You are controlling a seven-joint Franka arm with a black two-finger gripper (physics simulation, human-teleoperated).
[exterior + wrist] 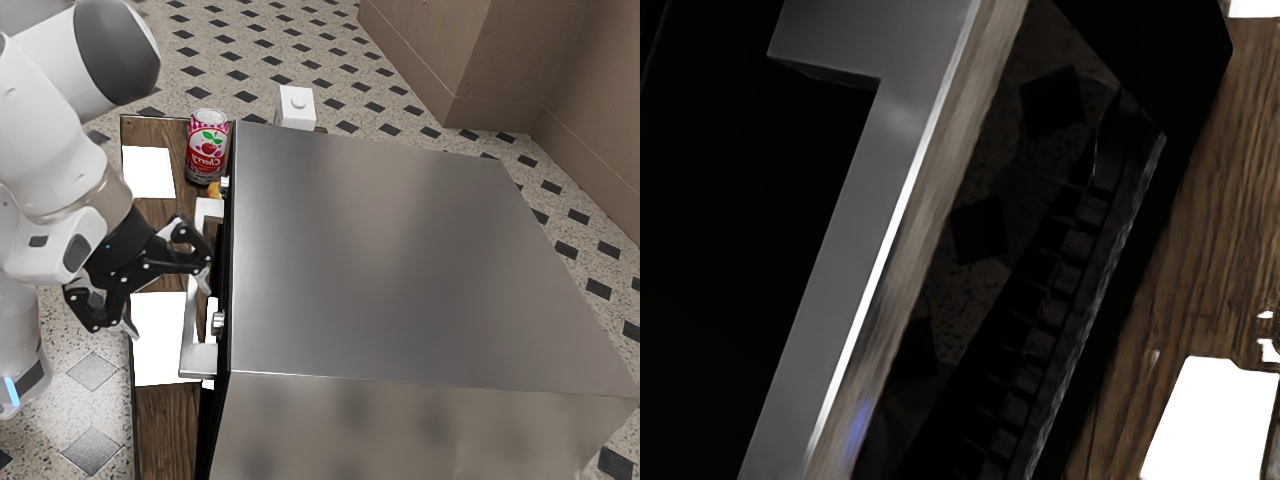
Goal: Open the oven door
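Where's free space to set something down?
Oven top: bare throughout. Table wood: bare between the larger white patch and the exterior view's lower edge. Crowded: around the oven handle, open jaws beside it, and by the cherry can.

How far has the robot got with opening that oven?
Reaching the handle looks nearly done: the gripper is right by it. In hand, seemingly, is lining up a grip, with the gripper open. Left are closing on the handle and pulling; the door still looks shut against the oven.
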